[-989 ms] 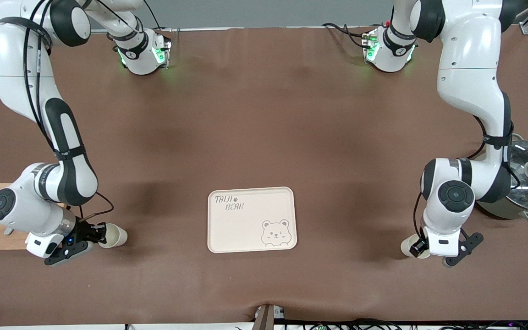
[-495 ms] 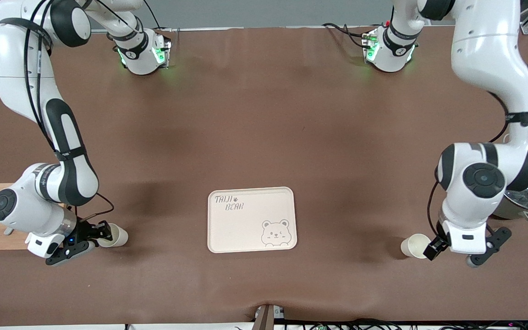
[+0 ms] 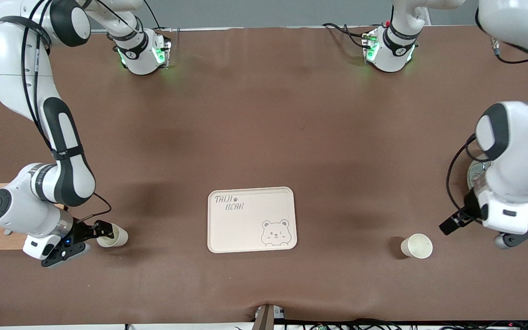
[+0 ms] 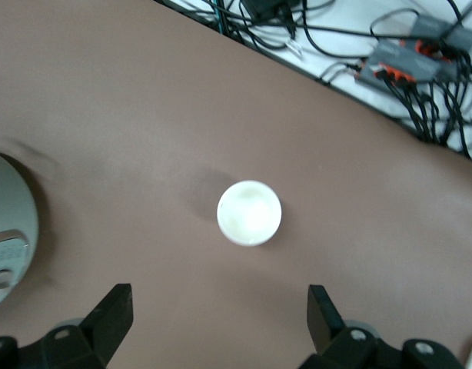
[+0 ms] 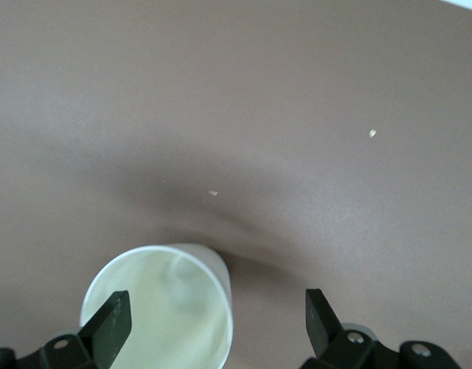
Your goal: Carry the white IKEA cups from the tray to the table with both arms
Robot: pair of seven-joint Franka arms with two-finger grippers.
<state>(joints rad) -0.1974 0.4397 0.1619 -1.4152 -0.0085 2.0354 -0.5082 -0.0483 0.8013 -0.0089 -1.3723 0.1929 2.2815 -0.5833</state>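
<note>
Both white IKEA cups stand upright on the table (image 3: 264, 114), one toward each arm's end, and the tray (image 3: 251, 219) between them is bare, so by the look of it the transfer itself is complete and only the retreat is left. The left gripper (image 3: 477, 227) hangs in the air with its fingers spread wide and nothing between them; the left cup (image 3: 416, 245) sits below it, well apart from both fingers, as the left wrist view (image 4: 249, 213) shows. That clearance suits a clean lift away without tipping the cup. The right gripper (image 3: 84, 238) is low at the table, its fingers also fully parted, and the right cup (image 3: 112, 235) stands just at its fingertips, one finger (image 5: 113, 319) overlapping the rim in the right wrist view. Being freed but so close, this cup probably calls for a careful withdrawal.
</note>
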